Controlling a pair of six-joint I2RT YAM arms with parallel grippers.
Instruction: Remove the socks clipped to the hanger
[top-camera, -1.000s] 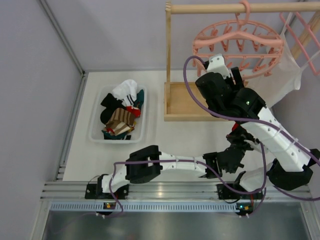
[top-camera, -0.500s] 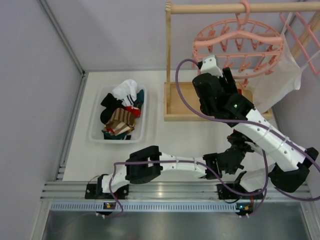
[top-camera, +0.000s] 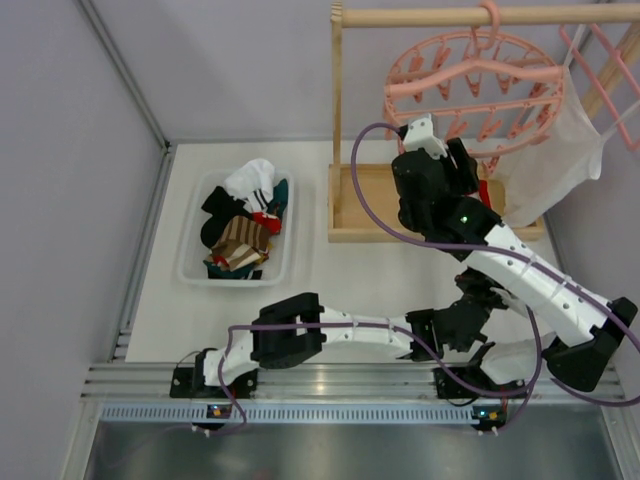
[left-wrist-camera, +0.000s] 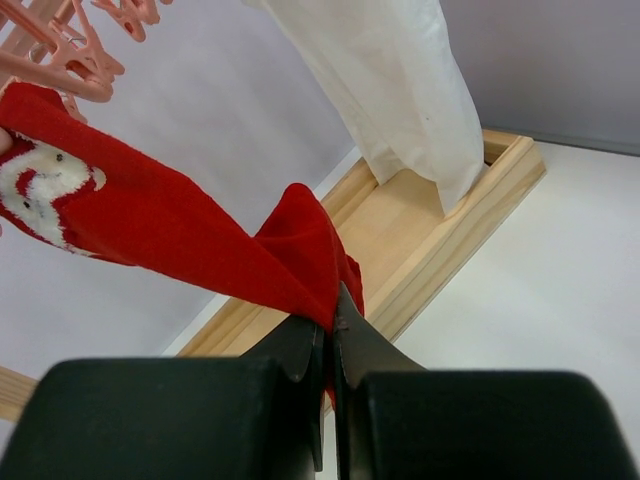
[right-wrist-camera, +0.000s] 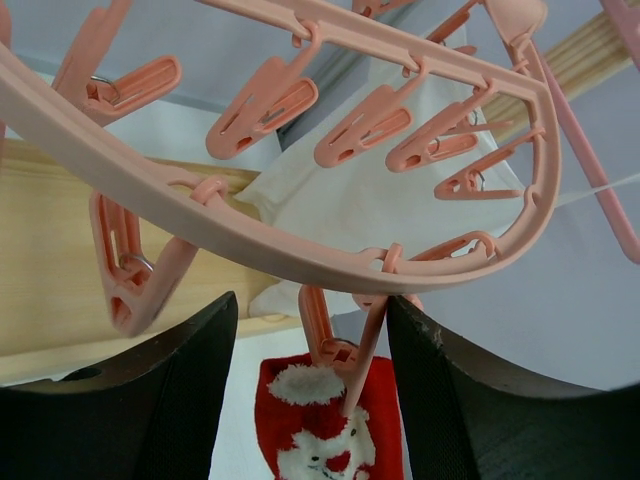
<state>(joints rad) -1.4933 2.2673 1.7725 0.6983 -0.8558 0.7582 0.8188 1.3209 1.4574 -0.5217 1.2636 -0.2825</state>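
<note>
The pink ring hanger (top-camera: 475, 85) hangs by its hook from the wooden bar. In the right wrist view, one clip (right-wrist-camera: 345, 345) under the ring (right-wrist-camera: 250, 240) holds a red sock (right-wrist-camera: 325, 430) with a white Santa face. My right gripper (right-wrist-camera: 312, 340) is open, one finger on each side of that clip; it shows in the top view (top-camera: 462, 162). My left gripper (left-wrist-camera: 330, 322) is shut on the lower end of the red sock (left-wrist-camera: 180, 235), which stretches taut up to the clip. In the top view the left gripper (top-camera: 478, 288) sits partly under the right arm.
A clear bin (top-camera: 190, 262) on the left holds several loose socks. The wooden stand's tray base (top-camera: 360, 215) lies below the hanger. A large white cloth (top-camera: 560, 150) hangs from a straight-barred pink rack (top-camera: 605, 55) at the right. The cloth also shows in the left wrist view (left-wrist-camera: 400, 90).
My right arm has shifted, its wrist moving slightly left under the hanger, and the ring has tilted. The left arm has stayed in place.
</note>
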